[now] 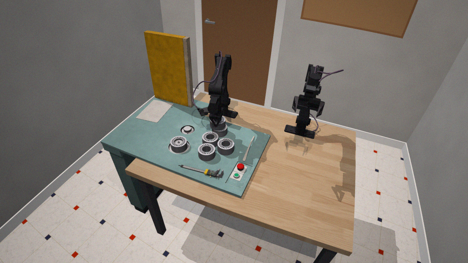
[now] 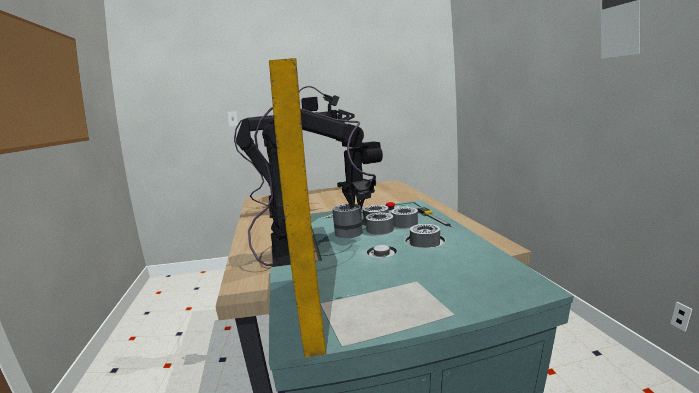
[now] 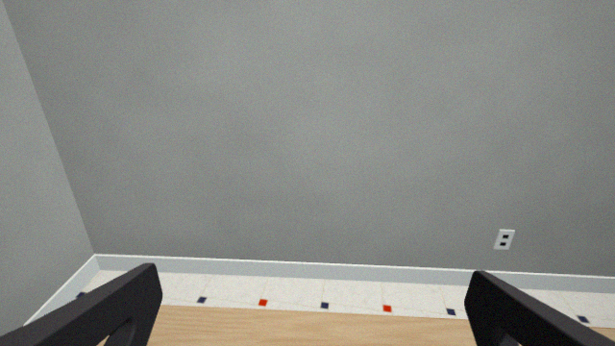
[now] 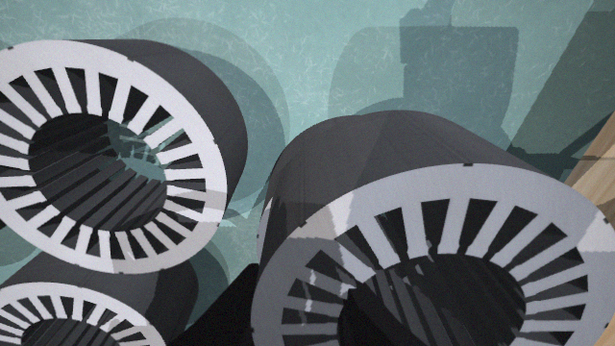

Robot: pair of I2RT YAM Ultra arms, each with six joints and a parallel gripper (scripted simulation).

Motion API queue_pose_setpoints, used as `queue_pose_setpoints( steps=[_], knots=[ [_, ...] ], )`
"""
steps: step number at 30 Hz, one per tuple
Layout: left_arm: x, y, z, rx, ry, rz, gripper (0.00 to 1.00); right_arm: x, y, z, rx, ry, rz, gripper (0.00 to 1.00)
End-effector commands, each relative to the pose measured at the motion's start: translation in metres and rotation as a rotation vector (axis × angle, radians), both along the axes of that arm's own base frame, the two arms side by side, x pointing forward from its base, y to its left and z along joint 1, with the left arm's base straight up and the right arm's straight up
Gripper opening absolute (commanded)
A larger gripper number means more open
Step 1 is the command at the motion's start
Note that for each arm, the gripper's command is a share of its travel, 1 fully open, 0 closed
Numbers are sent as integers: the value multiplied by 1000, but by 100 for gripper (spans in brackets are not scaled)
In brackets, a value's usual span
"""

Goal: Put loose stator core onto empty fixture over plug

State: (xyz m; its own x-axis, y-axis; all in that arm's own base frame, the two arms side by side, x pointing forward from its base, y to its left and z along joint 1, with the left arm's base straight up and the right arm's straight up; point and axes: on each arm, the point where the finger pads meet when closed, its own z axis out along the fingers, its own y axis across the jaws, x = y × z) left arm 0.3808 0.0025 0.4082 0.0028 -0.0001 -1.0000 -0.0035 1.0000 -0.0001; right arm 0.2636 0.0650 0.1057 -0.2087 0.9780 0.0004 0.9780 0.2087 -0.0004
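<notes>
Teal worktop as landmark. On it, near edge facing brown door: yellow slab, upright. On worktop at same end: pale sheet, flat. Caliper with yellow part lying along worktop's edge farther from door. Wooden table reaching past worktop. Corkboard on wall beyond worktop. Tiled floor below worktop.
</notes>
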Motion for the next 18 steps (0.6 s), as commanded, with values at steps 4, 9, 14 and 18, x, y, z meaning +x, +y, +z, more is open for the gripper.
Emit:
queue_pose_setpoints(
  steps=[4,9,14,18],
  knots=[
    [-7,1,22,-2,-56,5,100,6,0,3,-6,-21,10,0],
    [-7,1,22,-2,-56,5,100,6,0,3,-6,-21,9,0],
    [-7,1,22,-2,-56,5,100,6,0,3,-6,-21,9,0],
    [-7,1,22,-2,-56,5,100,2,-1,25,-1,-43,9,0]
  ],
)
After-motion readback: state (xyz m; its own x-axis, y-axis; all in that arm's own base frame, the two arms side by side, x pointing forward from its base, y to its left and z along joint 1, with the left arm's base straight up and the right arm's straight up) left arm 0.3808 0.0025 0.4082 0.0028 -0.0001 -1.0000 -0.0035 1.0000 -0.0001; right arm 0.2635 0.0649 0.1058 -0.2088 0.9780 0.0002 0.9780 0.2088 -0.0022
